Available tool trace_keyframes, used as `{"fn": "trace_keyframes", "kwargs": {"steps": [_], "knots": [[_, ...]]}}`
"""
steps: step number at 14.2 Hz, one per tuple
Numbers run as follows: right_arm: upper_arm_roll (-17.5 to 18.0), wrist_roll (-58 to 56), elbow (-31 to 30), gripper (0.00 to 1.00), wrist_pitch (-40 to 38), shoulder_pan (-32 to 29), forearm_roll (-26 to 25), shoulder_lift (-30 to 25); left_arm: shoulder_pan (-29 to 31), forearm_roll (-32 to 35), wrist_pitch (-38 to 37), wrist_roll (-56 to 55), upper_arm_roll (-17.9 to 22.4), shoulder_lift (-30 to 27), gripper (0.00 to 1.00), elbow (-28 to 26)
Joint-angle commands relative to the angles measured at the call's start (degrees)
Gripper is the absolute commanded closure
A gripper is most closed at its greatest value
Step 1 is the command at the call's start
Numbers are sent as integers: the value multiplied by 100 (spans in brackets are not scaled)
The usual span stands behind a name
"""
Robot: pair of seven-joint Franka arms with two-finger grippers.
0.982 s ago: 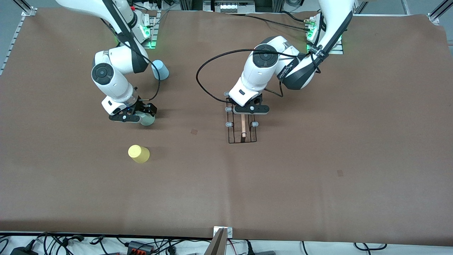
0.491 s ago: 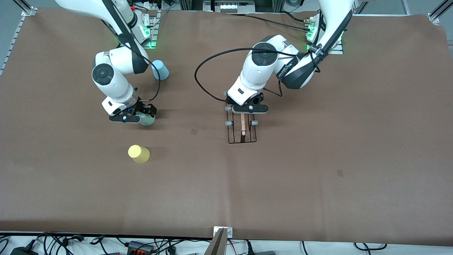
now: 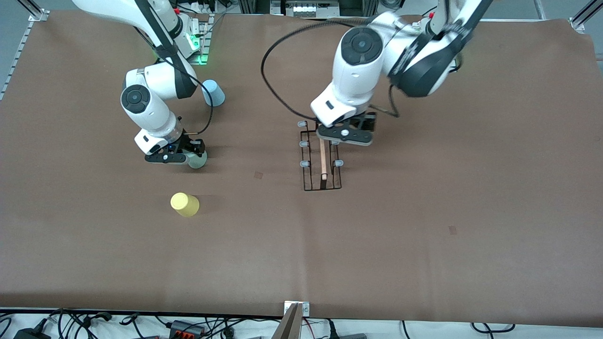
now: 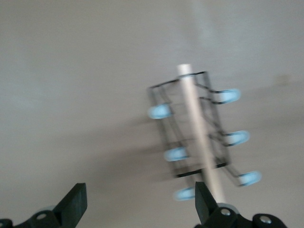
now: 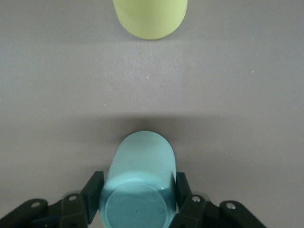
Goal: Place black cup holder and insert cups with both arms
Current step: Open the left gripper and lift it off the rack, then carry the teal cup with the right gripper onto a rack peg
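Rack [image 3: 321, 162] stands placed on the surface; left gripper [image 4: 137, 209] hangs spread above it; right gripper [image 5: 137, 194] clamps the green cup [image 5: 139, 183]; no cups hung yet

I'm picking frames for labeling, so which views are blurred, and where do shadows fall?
Left wrist view: motion-smeared, the black cup holder ghosted, its pegs streaked. Right wrist view: sharp, a dark shadow on the table just ahead of the pale green cup in the right gripper. Front view: crisp, even light, soft shadow beside the yellow cup.
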Motion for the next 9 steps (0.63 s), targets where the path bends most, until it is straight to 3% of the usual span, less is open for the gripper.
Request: {"fn": "trace_keyframes", "kwargs": {"steps": [1, 3, 5, 7, 9], "knots": [[22, -66, 5, 89, -921, -63, -49, -817, 114, 525, -939, 1034, 23, 67, 0, 553], [135, 284, 57, 89, -1423, -63, -49, -1301, 342, 676, -1458, 1676, 15, 50, 0, 660], [573, 1089, 294, 89, -1941, -64, -5, -1540, 589, 667, -1907, 2021, -20, -46, 0, 686], [1144, 2327, 854, 89, -2495, -28, 12, -1453, 991, 484, -2364, 2048, -46, -371, 0, 686], [1636, 3514, 1513, 89, -2813, 85, 30, -1156, 1641, -233, -2384, 2092, -12, -504, 0, 686]]}}
